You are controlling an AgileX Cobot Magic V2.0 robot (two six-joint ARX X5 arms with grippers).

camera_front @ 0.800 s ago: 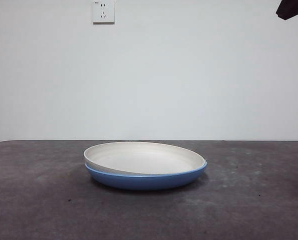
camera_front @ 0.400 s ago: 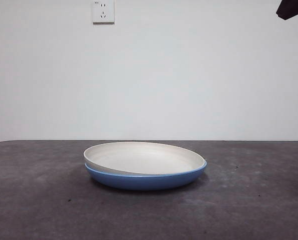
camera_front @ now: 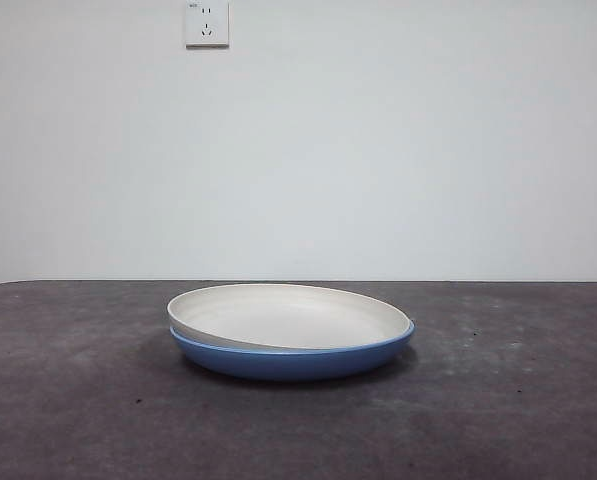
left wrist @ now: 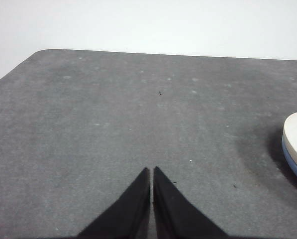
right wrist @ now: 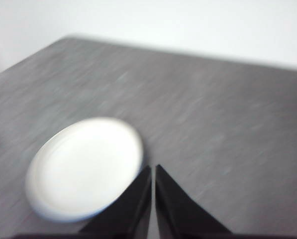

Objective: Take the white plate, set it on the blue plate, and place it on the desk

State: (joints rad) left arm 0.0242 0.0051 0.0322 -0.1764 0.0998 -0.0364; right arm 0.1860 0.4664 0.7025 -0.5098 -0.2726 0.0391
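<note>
The white plate (camera_front: 288, 314) rests nested in the blue plate (camera_front: 293, 361) on the desk (camera_front: 498, 400), a little tilted, its left rim raised. The left wrist view catches only the pair's edge, white plate (left wrist: 296, 139) over blue plate (left wrist: 293, 167). My left gripper (left wrist: 152, 170) is shut and empty, above bare desk well away from the plates. My right gripper (right wrist: 153, 168) is shut and empty too; its blurred view shows the white plate (right wrist: 86, 167) below and beside the jaws, not touching. Neither gripper shows in the front view.
A white wall with a power socket (camera_front: 207, 22) stands behind the desk. The desk's rounded far corner (left wrist: 39, 52) shows in the left wrist view. Bare tabletop lies on both sides of the plates.
The black arm tip at the front view's top right corner has gone out of view. The stacked plates have not moved.
</note>
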